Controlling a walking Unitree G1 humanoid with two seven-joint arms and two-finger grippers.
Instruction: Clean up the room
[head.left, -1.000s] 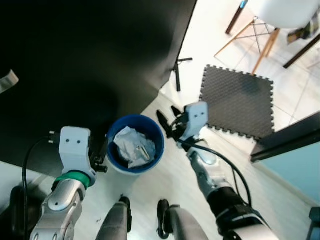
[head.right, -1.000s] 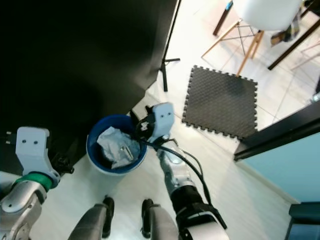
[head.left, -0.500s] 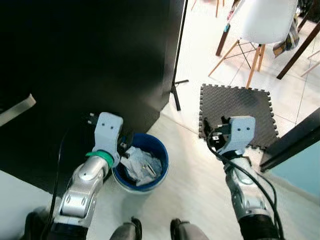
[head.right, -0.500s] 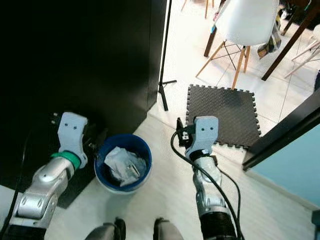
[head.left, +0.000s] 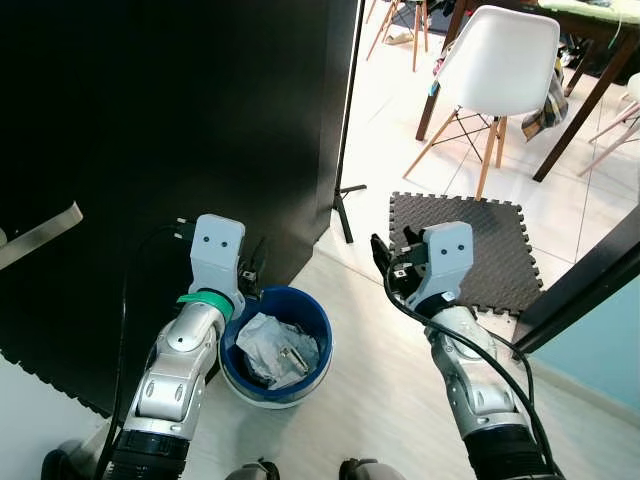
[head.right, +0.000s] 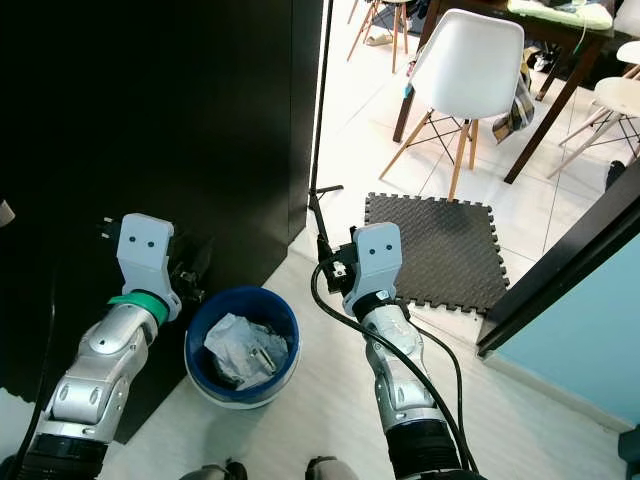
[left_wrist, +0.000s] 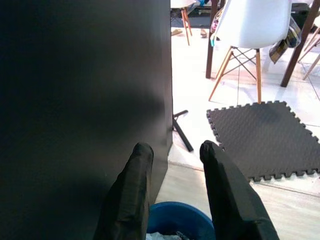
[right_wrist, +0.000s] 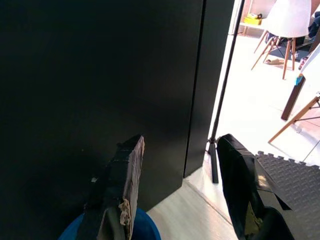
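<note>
1. Both arms have risen since a second ago, clear of the blue bin (head.left: 277, 345).
2. Left gripper (head.left: 250, 275) hovers by the bin's rim, fingers (left_wrist: 131, 195) spread, empty.
3. Crumpled paper (head.left: 268, 345) fills the bin on the floor.
4. Right gripper (head.left: 392, 253) hangs beside the foam mat (head.left: 470, 245), fingers spread, empty.

Right end effector (right_wrist: 180, 165) fingers spread wide, nothing between them, aimed at a black panel (right_wrist: 100, 75) with a blue bin rim (right_wrist: 145, 227) below.
</note>
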